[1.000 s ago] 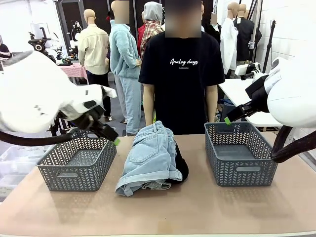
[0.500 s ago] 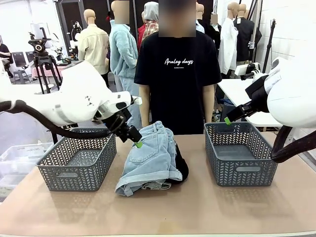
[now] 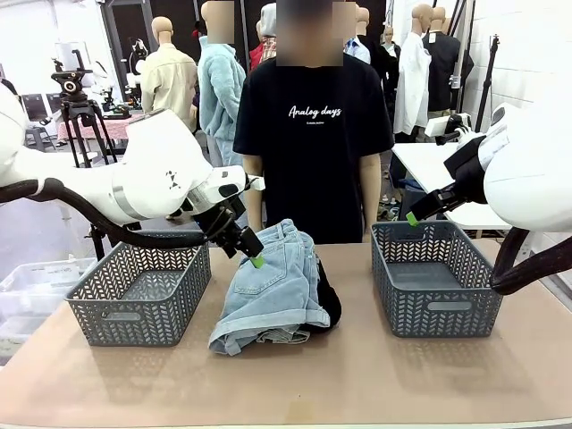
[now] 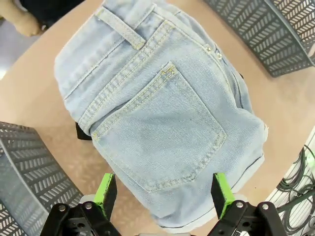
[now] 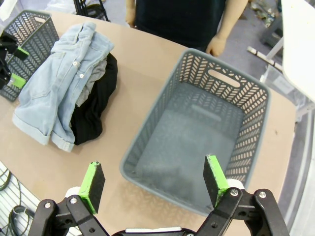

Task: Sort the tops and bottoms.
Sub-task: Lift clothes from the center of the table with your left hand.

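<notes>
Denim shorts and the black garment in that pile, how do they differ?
The denim shorts are light blue; the black garment is black. The denim shorts lie on top, in full sight; the black garment lies underneath, showing along the side nearer the right basket. Both sit in one pile on the table.

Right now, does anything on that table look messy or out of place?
Denim shorts lie crumpled over a black garment and a grey garment, heaped between the left basket and the right basket, none sorted yet. Nothing looks spilled or damaged.
</notes>
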Robot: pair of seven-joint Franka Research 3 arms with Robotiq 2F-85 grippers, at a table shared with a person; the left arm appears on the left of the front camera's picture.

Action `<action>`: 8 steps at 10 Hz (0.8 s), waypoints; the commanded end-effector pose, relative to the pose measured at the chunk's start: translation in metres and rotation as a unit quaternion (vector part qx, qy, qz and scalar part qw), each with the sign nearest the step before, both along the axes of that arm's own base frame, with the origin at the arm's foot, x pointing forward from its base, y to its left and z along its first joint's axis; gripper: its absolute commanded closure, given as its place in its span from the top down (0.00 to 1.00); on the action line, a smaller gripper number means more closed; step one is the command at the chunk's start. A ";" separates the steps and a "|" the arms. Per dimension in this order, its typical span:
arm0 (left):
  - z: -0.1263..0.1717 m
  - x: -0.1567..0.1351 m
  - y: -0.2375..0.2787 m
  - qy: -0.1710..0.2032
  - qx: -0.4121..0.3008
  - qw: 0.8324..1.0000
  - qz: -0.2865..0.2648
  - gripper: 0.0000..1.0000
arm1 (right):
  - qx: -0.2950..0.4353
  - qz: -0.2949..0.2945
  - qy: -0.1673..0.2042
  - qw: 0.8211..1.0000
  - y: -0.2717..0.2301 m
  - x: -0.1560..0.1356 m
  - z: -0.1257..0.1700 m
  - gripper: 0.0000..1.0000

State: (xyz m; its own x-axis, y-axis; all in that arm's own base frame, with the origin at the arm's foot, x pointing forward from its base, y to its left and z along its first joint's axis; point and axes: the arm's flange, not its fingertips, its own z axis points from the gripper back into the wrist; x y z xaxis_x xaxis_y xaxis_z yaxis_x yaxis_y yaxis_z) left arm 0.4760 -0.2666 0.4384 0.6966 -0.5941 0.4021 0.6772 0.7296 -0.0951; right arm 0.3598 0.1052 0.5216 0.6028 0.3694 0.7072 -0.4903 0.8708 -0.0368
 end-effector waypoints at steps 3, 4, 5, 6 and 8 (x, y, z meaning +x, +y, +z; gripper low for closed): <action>-0.006 -0.005 -0.040 -0.008 0.005 0.999 -0.052 1.00 | 0.003 0.000 -0.003 1.000 -0.001 0.001 -0.001 1.00; -0.012 -0.004 -0.046 0.009 0.003 0.998 -0.058 1.00 | 0.003 0.000 -0.003 1.000 -0.001 0.001 -0.001 1.00; -0.017 0.001 -0.049 0.013 0.006 0.998 -0.067 1.00 | 0.003 0.000 -0.003 1.000 -0.001 0.001 -0.001 1.00; -0.021 0.005 -0.053 0.004 0.010 0.998 -0.067 1.00 | 0.003 0.000 -0.003 1.000 -0.001 0.001 -0.001 1.00; -0.021 0.011 -0.054 -0.017 -0.010 0.998 -0.061 1.00 | 0.003 0.000 -0.003 1.000 -0.001 0.001 -0.001 1.00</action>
